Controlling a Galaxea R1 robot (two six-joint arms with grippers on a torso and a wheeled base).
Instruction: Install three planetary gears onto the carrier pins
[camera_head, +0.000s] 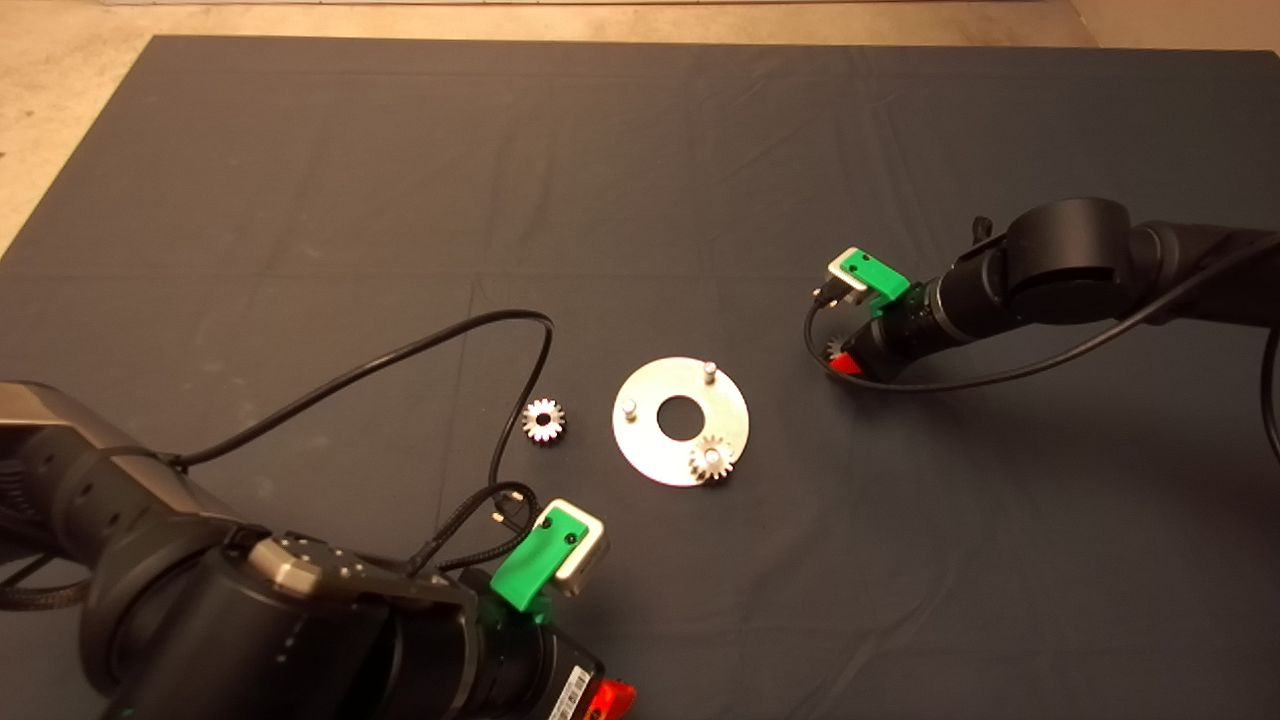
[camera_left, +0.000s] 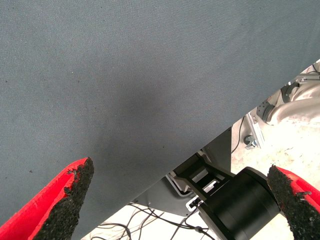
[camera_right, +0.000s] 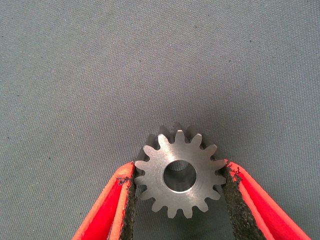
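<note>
Head view showed the round disc (camera_head: 680, 420) near the middle of the dark mat (camera_head: 640, 160), and I take it as the landmark. No brand or writing could be read anywhere; only a white sticker with a barcode (camera_head: 570, 690) sat on the left arm, at the lower edge, and its characters were too small to make out.

One planetary gear (camera_head: 711, 458) sat on the carrier pin at the near-right part of the disc. The two other carrier pins (camera_head: 709, 370) (camera_head: 630, 408) stood bare, one at the far side and one at the left side. A second gear (camera_head: 543, 420) lay flat on the mat, just left of the disc and apart from it.

The right gripper (camera_head: 838, 358) was low over the mat, well to the right of the disc. Its fingers (camera_right: 231, 192) were closed onto the third gear (camera_right: 179, 174), one pad touching the teeth on each side (in the head view this gear was almost hidden behind the gripper).

The left gripper (camera_head: 610, 698) was at the near-left of the disc, cut off by the picture's edge. Its fingers (camera_left: 70, 200) stood wide apart and held nothing, with the mat and its edge between them.
</note>
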